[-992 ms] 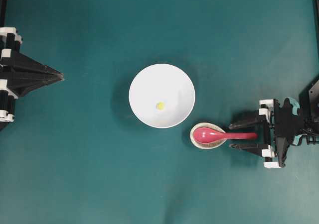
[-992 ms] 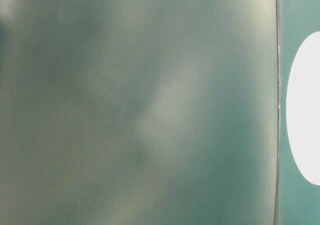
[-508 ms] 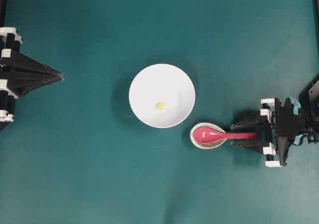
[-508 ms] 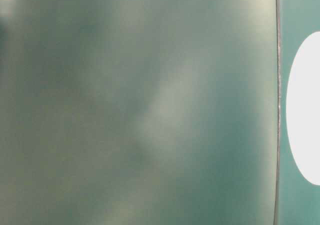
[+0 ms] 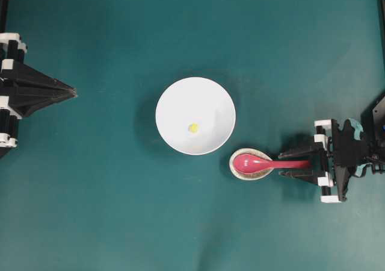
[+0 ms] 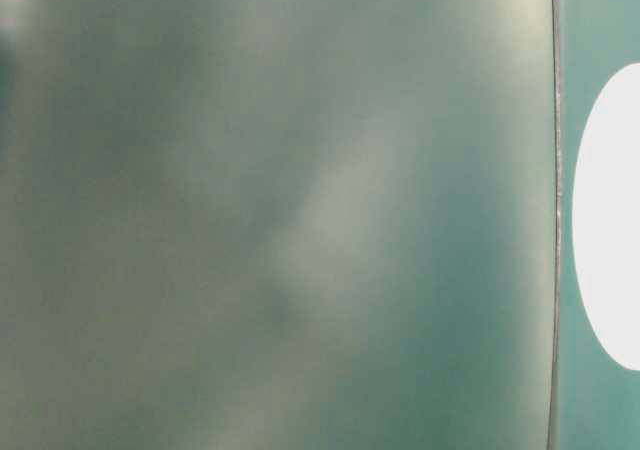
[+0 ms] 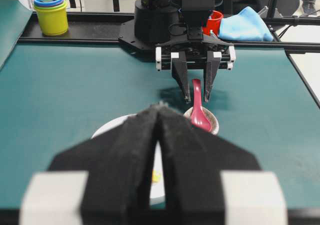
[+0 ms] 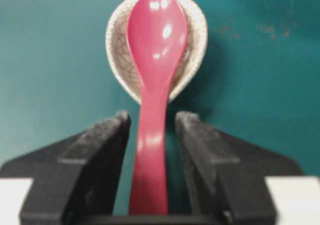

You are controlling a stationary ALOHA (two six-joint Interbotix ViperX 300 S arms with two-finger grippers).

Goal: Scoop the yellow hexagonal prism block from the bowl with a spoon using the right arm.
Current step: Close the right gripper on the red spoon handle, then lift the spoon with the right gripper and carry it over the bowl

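From overhead, we see the right gripper (image 5: 296,164) straddling the handle of the spoon (image 5: 264,162), and its fingers stand closer together than they did a second ago, when they were spread wide; the arm itself has not shifted. We read this as the grasp closing in, so the scoop has not yet begun. The spoon's scoop lies in a small speckled dish (image 5: 236,168) at about five o'clock from the white bowl (image 5: 174,90), just beside its rim. The yellow hexagonal prism block (image 5: 193,127), tiny and pale yellow-green, sits near the bowl's middle. The left gripper (image 5: 67,92) is parked well apart at nine o'clock, its jaws pressed shut.

The table-level view is a blur of green with a white edge at three o'clock, perhaps the bowl; we cannot say more.

The left wrist view shows the left gripper's closed fingers up close and a glimpse of the block in the bowl beyond them.

In the right wrist view the glossy pink-red spoon runs from twelve to six o'clock between the fingers (image 8: 102,150), with a narrow gap on either side: not yet clamped.
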